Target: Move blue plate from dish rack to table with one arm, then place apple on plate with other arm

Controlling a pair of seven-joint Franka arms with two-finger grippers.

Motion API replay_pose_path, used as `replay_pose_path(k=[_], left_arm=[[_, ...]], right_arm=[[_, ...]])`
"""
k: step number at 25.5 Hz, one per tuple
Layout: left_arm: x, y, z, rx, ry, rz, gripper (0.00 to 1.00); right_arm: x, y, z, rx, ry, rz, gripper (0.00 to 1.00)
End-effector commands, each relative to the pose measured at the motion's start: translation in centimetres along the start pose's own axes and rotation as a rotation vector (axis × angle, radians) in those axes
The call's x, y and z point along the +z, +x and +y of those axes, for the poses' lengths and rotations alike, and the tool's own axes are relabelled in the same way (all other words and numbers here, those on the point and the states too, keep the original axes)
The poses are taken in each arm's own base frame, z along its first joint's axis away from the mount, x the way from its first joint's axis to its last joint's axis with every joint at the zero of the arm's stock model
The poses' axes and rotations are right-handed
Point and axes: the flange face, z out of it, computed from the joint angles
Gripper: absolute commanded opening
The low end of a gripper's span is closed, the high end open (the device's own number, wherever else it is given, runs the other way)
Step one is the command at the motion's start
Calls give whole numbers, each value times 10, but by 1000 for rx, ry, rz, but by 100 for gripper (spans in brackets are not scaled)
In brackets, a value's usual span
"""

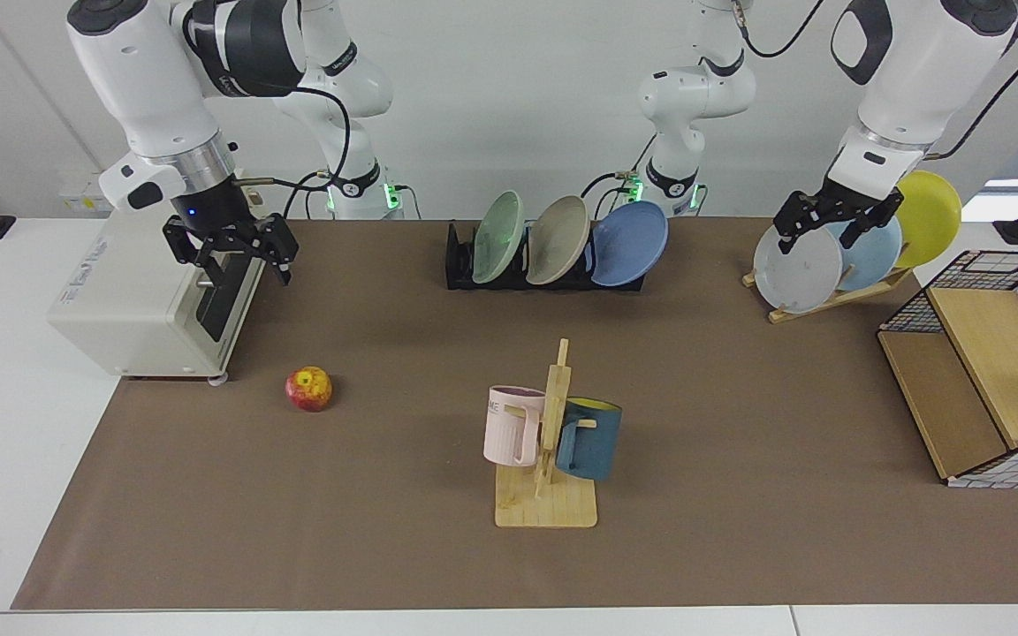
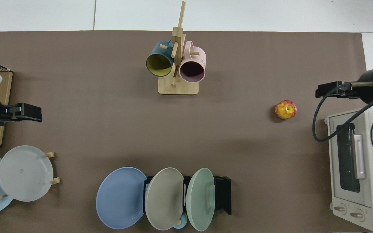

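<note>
Blue plate is leaning in the dish rack, nearer the left pincer, hovering spread by the wooden stand; right pincer, spread, is waiting above the apple on the worktop.

A light-wood mug tree on a flat square base stands mid-mat, with a pale pink mug hung on one side and a dark teal mug with a yellow inside on the other. A cream-white toaster oven sits at one end. At the other end, a slanted light-wood plate stand holds a grey plate, a pale sky-blue plate and a yellow plate, beside a black wire-grid basket with wooden panels. A pale green plate and a beige plate stand tilted on edge.
</note>
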Motion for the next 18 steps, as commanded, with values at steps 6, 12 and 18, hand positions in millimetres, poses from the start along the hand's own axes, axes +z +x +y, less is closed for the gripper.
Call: replay_pose_path(k=[6, 12, 18], left_arm=[[-1, -2, 4, 16, -1, 14, 100], [0, -3, 18, 40, -2, 13, 100], [0, -2, 11, 28, -2, 15, 100]], right_arm=[[-3, -1, 0, 24, 2, 3, 100], [-3, -1, 0, 24, 2, 3, 100], [-3, -1, 0, 24, 2, 3, 100]])
